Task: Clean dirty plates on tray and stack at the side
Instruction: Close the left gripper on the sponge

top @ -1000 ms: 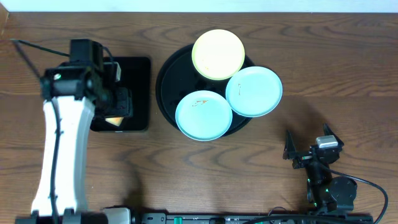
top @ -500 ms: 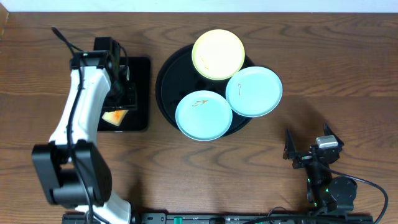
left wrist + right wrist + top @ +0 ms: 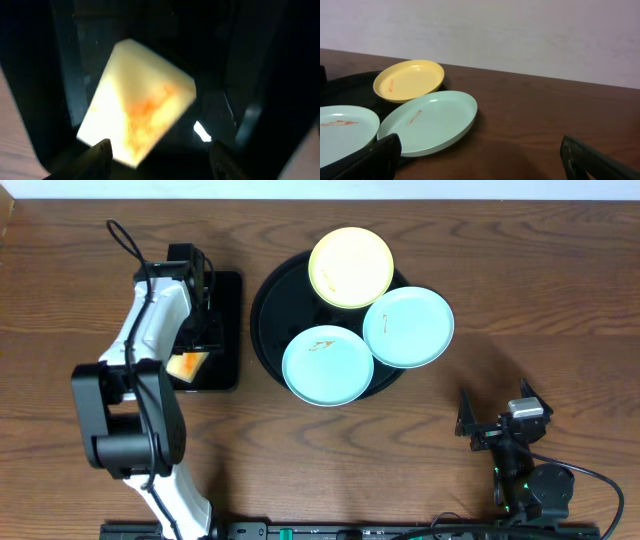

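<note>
The left claw (image 3: 162, 155) is hanging spread open over a yellow sponge (image 3: 135, 105) with an orange stain. Its two fingertips (image 3: 102, 150) are sitting wide apart and are not squeezing anything. The picture is blurry, so I cannot tell if they are touching the sponge. The sponge is lying in the small black tray (image 3: 226, 290) on the left of the table (image 3: 560, 280). The right claw (image 3: 480, 165) is resting near the front right corner, spread wide and holding nothing. The three plates are sitting on the big round tray (image 3: 262, 310) in the middle: the yellow plate (image 3: 350, 267) at the back, one blue plate (image 3: 408, 327) on the right and the other blue plate (image 3: 327, 365) at the front. All three are poking out over the rim. Only the top view is showing both trays together. Only the left wrist view is showing the sponge up close. The right wrist view is showing the orange smears from the side.
</note>
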